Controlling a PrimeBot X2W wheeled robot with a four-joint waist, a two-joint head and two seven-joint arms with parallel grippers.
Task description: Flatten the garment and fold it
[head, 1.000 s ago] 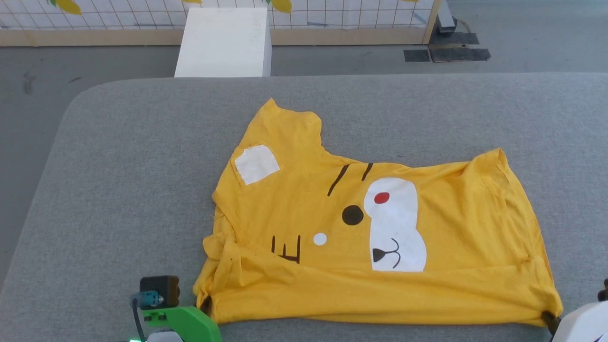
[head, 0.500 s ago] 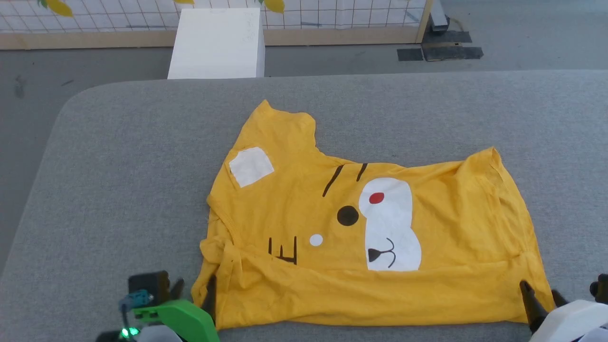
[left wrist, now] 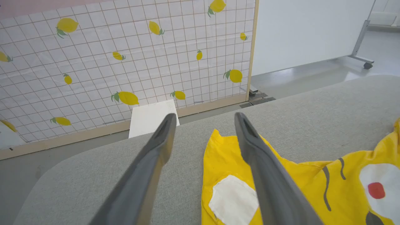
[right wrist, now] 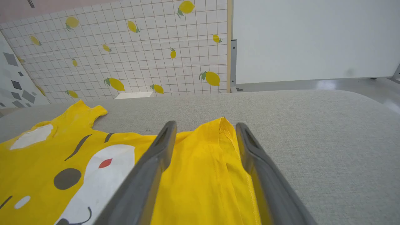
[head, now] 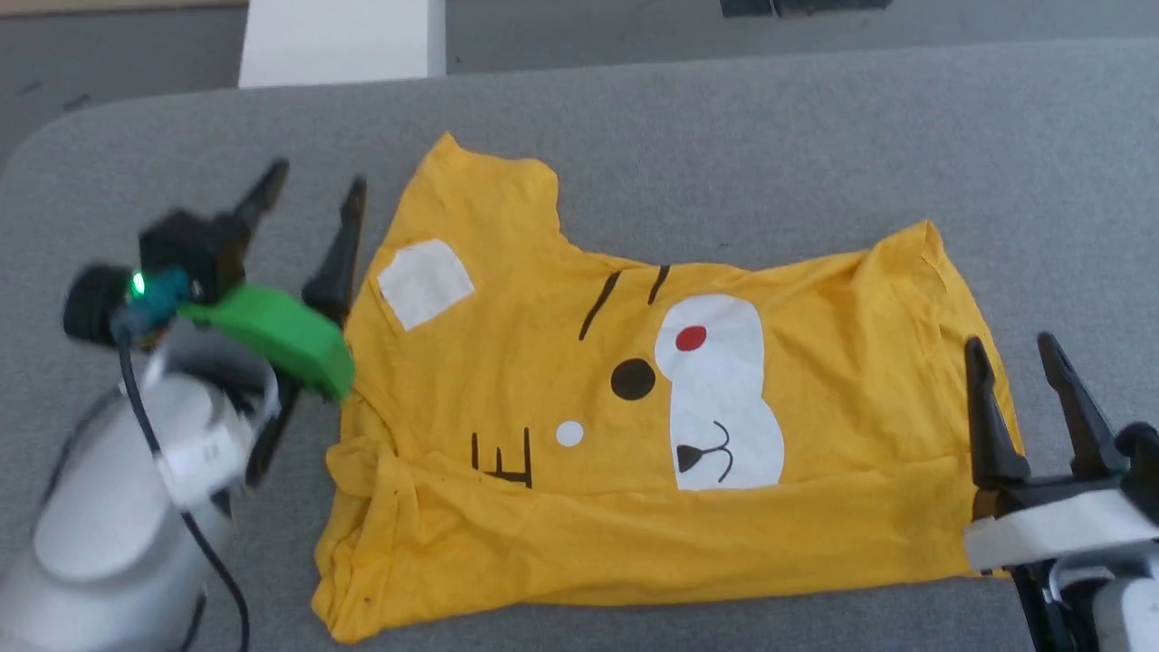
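The garment, a bright yellow T-shirt with a cartoon face print, lies spread on the grey table. Its near-left part is bunched and a crease runs along its near edge. My left gripper hangs open above the table just left of the shirt's far-left corner, holding nothing. The left wrist view has the gripper pointing past the garment and its white patch. My right gripper stands open over the shirt's right edge. In the right wrist view that gripper straddles the garment.
A white box stands on the floor beyond the table's far-left edge. A lemon-print screen and a white board on wheels stand further back. Bare grey table surrounds the shirt on all sides.
Both grippers opened and let go of the shirt's near corners, then rose. My left arm moved forward along the shirt's left side. The head camera tilted down.
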